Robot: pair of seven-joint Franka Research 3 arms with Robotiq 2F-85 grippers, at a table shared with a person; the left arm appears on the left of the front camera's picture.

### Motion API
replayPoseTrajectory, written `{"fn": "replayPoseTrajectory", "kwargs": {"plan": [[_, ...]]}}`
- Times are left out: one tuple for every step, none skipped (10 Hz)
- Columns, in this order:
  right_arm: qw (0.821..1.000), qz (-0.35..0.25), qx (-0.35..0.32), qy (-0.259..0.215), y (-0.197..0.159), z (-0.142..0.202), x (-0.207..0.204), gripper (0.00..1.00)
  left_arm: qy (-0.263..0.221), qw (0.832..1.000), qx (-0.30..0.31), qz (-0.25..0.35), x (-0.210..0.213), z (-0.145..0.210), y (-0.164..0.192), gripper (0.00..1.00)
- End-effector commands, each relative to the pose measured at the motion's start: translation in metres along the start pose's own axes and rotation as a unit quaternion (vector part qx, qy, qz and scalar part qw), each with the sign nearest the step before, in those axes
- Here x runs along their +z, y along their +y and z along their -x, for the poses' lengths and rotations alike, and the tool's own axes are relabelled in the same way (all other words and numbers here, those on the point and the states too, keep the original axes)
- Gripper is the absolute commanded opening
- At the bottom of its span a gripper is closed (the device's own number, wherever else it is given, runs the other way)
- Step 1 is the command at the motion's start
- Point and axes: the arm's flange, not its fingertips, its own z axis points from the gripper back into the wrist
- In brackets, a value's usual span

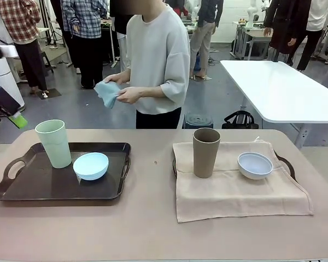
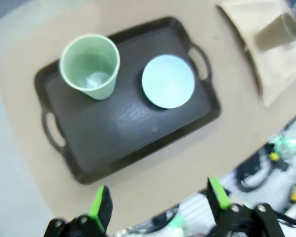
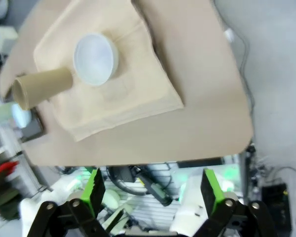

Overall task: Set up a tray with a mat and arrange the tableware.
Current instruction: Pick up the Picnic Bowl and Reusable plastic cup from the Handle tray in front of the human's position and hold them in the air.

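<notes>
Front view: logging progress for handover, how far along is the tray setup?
Done: the right tray carries the beige mat, with brown tumbler and whitish bowl on it. In hand: the person holds a blue cloth; the left end effector and right end effector hang open, empty. Remaining: the dark left tray has no mat under its green tumbler and blue bowl.

The dark tray (image 1: pixel 44 180) shows a wood-grain sheen, the beige mat (image 1: pixel 235 196) is creased cloth, the brown tumbler (image 1: pixel 206 155) matt.
</notes>
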Motion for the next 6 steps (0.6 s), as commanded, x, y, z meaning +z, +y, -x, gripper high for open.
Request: {"fn": "replayPoseTrajectory", "kwargs": {"plan": [[0.992, -0.108, -0.014, 0.058, -0.043, -0.019, 0.018, 1.0, -0.035, 0.991, 0.048, 0.12, 0.017, 0.022, 0.052, 1.0], [0.986, -0.147, -0.023, 0.075, -0.057, -0.024, 0.02, 1.0, -0.048, 0.985, 0.074, 0.149, 0.019, 0.031, 0.072, 1.0], [0.978, -0.184, -0.027, 0.094, -0.07, -0.03, 0.021, 1.0, -0.059, 0.976, 0.096, 0.187, 0.018, 0.041, 0.094, 1.0], [0.968, -0.225, -0.032, 0.108, -0.084, -0.035, 0.023, 1.0, -0.067, 0.967, 0.117, 0.215, 0.018, 0.052, 0.113, 1.0], [0.957, -0.265, -0.04, 0.115, -0.102, -0.038, 0.026, 1.0, -0.09, 0.954, 0.144, 0.247, 0.02, 0.068, 0.135, 1.0], [0.948, -0.293, -0.05, 0.113, -0.117, -0.04, 0.029, 1.0, -0.111, 0.941, 0.165, 0.275, 0.022, 0.082, 0.154, 1.0]]}}
